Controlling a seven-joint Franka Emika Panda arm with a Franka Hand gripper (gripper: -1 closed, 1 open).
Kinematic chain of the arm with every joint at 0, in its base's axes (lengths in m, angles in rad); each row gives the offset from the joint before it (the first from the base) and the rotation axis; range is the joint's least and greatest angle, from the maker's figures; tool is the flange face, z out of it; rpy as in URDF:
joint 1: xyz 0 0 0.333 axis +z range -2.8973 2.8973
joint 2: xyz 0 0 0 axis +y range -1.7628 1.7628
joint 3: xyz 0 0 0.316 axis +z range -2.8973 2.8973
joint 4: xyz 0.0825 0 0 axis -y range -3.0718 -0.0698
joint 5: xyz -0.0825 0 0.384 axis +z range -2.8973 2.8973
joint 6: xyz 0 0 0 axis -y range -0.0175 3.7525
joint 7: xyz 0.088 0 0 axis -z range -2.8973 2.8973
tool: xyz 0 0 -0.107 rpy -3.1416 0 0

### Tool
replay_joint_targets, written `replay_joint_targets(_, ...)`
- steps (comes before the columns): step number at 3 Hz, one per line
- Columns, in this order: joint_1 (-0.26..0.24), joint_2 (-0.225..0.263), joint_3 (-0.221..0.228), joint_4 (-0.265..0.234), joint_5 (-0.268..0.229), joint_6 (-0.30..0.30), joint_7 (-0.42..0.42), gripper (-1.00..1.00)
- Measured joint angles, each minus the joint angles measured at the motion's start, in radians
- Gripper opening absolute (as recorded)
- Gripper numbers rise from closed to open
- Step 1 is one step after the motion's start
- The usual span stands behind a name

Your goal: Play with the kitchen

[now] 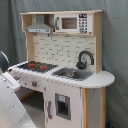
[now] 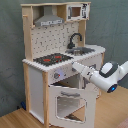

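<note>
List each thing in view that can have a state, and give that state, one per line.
Oven door: open, tilted outward from the top, in the second exterior view.
Narrow cabinet door: shut, in the first exterior view.
Faucet: upright over the sink; no water seen.
Stovetop: nothing on it.
Microwave door: shut.
Arm: reaching toward the kitchen front above the oven door; pincer open.
</note>
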Motion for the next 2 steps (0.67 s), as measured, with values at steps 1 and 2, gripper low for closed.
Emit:
replay_joint_targets(1,0.006,0.000,-0.029,-0.038,-0.027,0.016,0.087,1.00)
replay_joint_targets(2,0.026,0.000,-0.068,-0.089,-0.058,0.021,0.182,1.00)
